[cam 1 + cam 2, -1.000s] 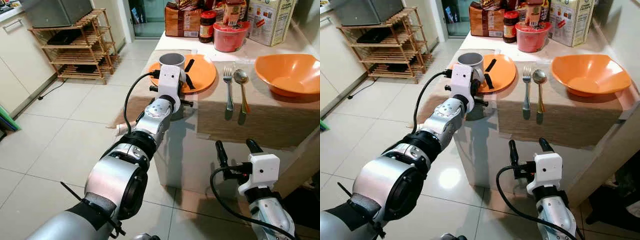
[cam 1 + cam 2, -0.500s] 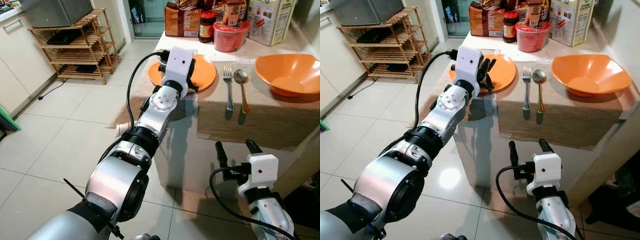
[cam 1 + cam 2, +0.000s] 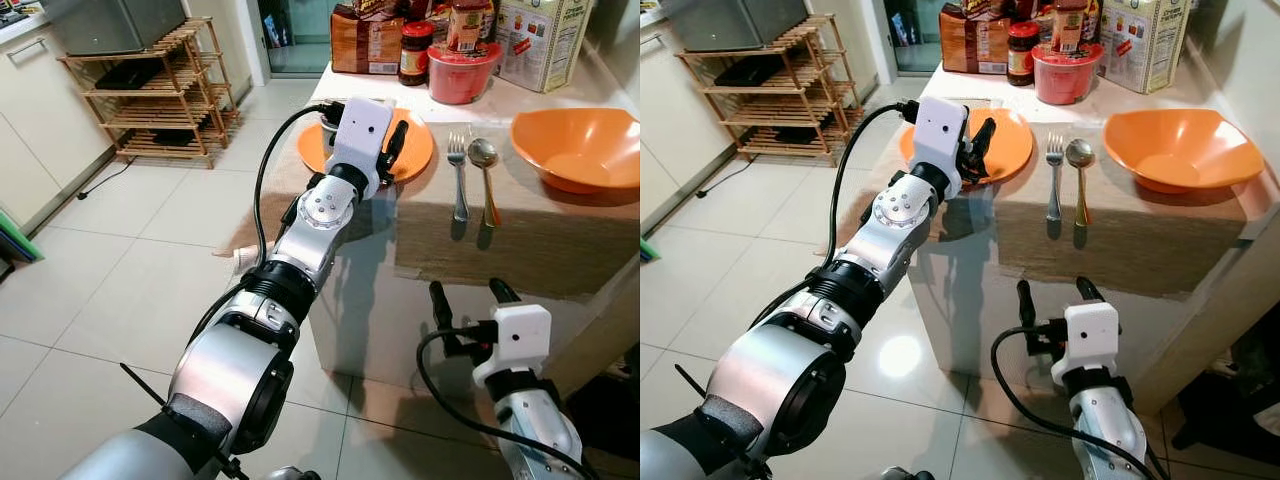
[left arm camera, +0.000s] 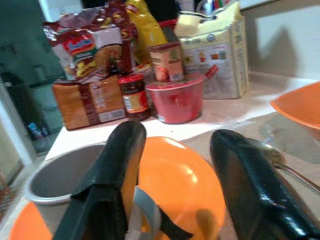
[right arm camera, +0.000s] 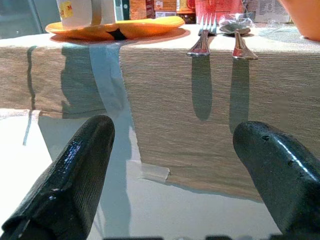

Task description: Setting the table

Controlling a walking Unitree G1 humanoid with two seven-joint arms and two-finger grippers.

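When viewed through the left eye, hung the left gripper [image 3: 388, 140] over the orange plate [image 3: 415, 152] at the table's [image 3: 500, 240] left end, beside the fork [image 3: 458, 175], spoon [image 3: 484, 165] and orange bowl [image 3: 580, 150]

Through the right eye, kept the right gripper [image 3: 1050, 290] low below the table edge, spread wide and empty

Along the left wrist, showed both fingers [image 4: 117, 165] parted with the mug's handle between, gripping nothing; placed the grey mug [image 4: 55, 185] on the plate, just behind one finger, its handle reaching into the gap

Along the right wrist, looked at the cloth's hanging front, mug and plate up on top

Judged the mug rigid, fairly light, smooth-walled, probably breakable; best pinched across the rim, one finger inside, squeezed gently
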